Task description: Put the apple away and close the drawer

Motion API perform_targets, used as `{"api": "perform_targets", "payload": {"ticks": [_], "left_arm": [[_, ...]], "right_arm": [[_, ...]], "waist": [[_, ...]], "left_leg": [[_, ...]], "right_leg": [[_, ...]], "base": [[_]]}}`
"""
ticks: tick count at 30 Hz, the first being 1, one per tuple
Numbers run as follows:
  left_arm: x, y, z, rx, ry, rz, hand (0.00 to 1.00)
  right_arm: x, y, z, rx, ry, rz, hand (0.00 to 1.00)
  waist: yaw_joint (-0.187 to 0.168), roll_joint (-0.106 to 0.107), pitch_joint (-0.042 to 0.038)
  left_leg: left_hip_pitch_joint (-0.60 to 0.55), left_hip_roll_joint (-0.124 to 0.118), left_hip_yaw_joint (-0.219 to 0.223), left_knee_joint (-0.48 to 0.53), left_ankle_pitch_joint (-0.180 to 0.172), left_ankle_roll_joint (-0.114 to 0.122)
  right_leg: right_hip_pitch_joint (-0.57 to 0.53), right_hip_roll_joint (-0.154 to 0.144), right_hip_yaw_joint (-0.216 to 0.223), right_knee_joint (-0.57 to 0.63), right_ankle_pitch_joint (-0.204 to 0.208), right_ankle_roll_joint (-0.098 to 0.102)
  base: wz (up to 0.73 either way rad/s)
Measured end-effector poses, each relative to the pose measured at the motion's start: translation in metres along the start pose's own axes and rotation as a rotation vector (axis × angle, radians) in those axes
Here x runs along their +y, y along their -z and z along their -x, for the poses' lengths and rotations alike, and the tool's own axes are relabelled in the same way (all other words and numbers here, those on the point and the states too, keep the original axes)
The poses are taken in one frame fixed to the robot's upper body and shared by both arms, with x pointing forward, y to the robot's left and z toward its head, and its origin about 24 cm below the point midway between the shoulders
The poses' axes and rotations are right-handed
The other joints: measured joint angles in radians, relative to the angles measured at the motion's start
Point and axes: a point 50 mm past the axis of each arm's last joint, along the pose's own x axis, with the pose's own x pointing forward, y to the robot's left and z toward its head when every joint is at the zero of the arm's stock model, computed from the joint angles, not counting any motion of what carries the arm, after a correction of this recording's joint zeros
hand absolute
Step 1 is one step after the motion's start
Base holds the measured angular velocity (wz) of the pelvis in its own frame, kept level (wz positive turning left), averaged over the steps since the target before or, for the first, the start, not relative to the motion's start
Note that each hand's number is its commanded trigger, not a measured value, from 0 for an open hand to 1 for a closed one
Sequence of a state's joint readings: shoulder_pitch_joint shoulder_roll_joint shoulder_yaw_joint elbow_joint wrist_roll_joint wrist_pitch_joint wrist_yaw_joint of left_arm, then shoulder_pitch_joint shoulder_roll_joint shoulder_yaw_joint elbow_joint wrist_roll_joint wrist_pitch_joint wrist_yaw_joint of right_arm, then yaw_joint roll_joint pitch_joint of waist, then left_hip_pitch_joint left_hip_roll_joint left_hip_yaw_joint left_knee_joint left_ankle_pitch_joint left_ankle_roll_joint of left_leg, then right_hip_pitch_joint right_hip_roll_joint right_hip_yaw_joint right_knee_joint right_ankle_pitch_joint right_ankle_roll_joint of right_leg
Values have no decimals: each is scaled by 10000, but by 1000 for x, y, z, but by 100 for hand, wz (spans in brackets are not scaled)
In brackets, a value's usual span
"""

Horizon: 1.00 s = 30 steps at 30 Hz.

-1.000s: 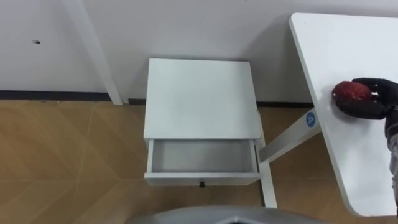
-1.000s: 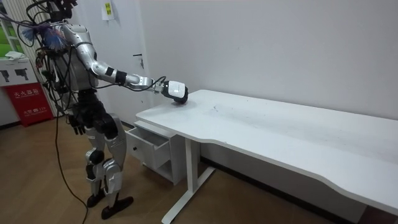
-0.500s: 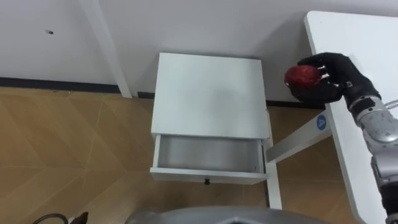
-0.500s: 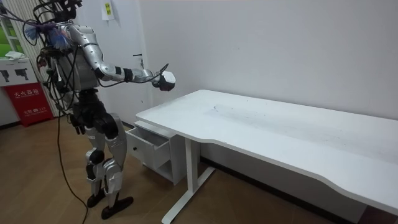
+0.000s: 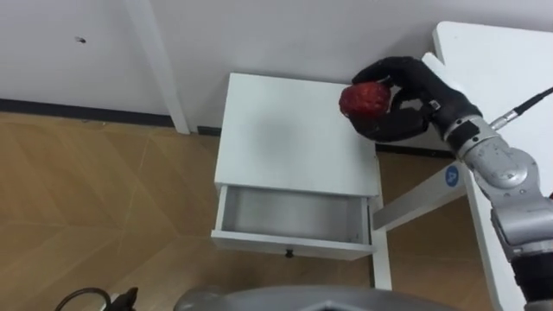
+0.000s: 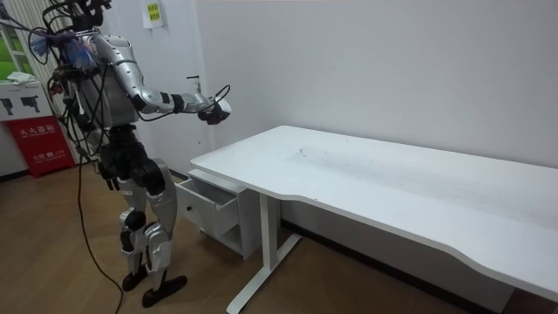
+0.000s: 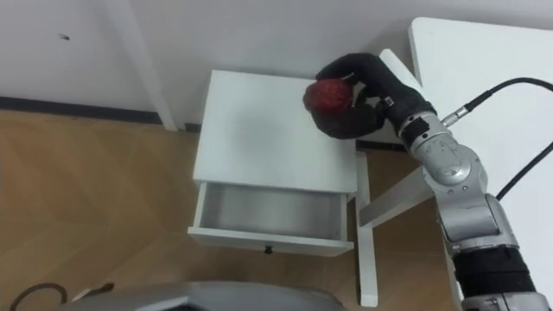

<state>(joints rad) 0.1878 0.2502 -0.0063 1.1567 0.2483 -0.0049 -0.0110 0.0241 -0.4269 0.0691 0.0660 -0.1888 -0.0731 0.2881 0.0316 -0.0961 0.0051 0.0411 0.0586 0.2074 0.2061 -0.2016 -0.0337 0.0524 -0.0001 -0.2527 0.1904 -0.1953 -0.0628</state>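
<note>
A room with plain white walls (image 6: 392, 61) and a wooden floor (image 5: 86, 207) laid in angled planks, with a dark skirting board (image 5: 52, 108) between them. A long white bench (image 6: 392, 187) stands along the wall. A small white cabinet (image 5: 294, 138) sits just beside its end. A red stand (image 6: 39, 139) is at the room view's left.

Apple's (image 5: 363, 99) far side behind right hand's (image 5: 396, 123) fingers (image 5: 404, 68); drawer's (image 5: 292, 216) rear under cabinet top (image 5: 285, 138).

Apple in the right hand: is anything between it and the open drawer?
Yes, the cabinet top. The right hand holds the apple over the back right corner of the cabinet top; the drawer stands open at the front, its inside bare.
</note>
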Motion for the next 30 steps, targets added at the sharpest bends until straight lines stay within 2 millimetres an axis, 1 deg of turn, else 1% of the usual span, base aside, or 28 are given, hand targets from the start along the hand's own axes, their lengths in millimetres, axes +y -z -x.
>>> {"api": "perform_targets", "payload": {"ticks": [1, 3, 5, 11, 12, 18, 19, 20, 21, 26, 30], "left_arm": [[0, -1, 0, -32, -9, -1, 0], [2, -5, -1, -108, -39, -3, 0], [3, -8, -1, -182, -57, -8, 0], [2, -10, -2, -230, -31, -76, 0], [4, -15, -3, -345, -60, -80, 0], [6, -25, -4, -581, -119, -73, 0], [6, -26, -4, -620, -123, -70, 0], [5, -27, -4, -630, -119, -67, 0], [5, -27, -4, -645, -105, -61, 0], [3, -27, -4, -628, -60, -36, 0], [2, -27, -4, -620, -40, -24, 0]], "right_arm": [[1, -1, 0, -31, -124, 103, 100], [5, -1, -1, 19, -402, 221, 100], [11, -2, -2, 70, -688, 439, 100], [34, 2, -2, 455, -1505, 498, 100], [38, 4, -1, 584, -1651, 414, 100], [48, 2, -2, 609, -2167, 198, 100], [50, 2, -3, 583, -2279, 205, 90], [52, 1, -3, 571, -2352, 213, 32], [54, 1, -3, 562, -2483, 224, 0], [58, 2, -4, 624, -2694, 111, 0], [65, 5, -4, 756, -2778, -174, 0]], "waist": [[-3, 37, 25], [-1, 22, 15], [9, 24, 22], [32, 20, 18], [42, 21, 18], [53, 35, 18], [52, 41, 17], [52, 63, 23], [50, 75, 18], [51, 182, 66], [58, 274, 18]], "left_leg": [[-24, 0, 0, 12, 1, 1], [-47, -3, 1, 17, 1, 1], [-45, -4, 8, 10, 1, 1], [-64, 3, 23, 3, 0, 0], [-91, 4, 25, 3, 0, 0], [-153, 6, 43, 0, 0, 0], [-143, 6, 46, 0, 0, 1], [-141, 7, 47, 0, 1, 1], [-139, 7, 49, 1, 1, 1], [-150, 11, 49, 6, 3, 5], [-152, 7, 48, 7, 4, 6]], "right_leg": [[-4, 0, -2, -21, 1, -2], [-4, -2, -7, -40, 1, -2], [-9, -1, -8, -47, 1, -1], [-35, 0, -9, -50, 1, -1], [-66, 0, -2, -44, 1, -1], [-162, 0, 17, -17, 5, 3], [-155, 0, 21, -15, 7, 2], [-153, 0, 22, -12, 8, 2], [-154, 0, 23, -7, 12, 2], [-160, 1, 18, -5, 44, 2], [-158, -2, 11, -4, 48, 5]], "base": [[0], [0], [0], [0], [0], [0], [0], [0], [0], [0], [0]]}}
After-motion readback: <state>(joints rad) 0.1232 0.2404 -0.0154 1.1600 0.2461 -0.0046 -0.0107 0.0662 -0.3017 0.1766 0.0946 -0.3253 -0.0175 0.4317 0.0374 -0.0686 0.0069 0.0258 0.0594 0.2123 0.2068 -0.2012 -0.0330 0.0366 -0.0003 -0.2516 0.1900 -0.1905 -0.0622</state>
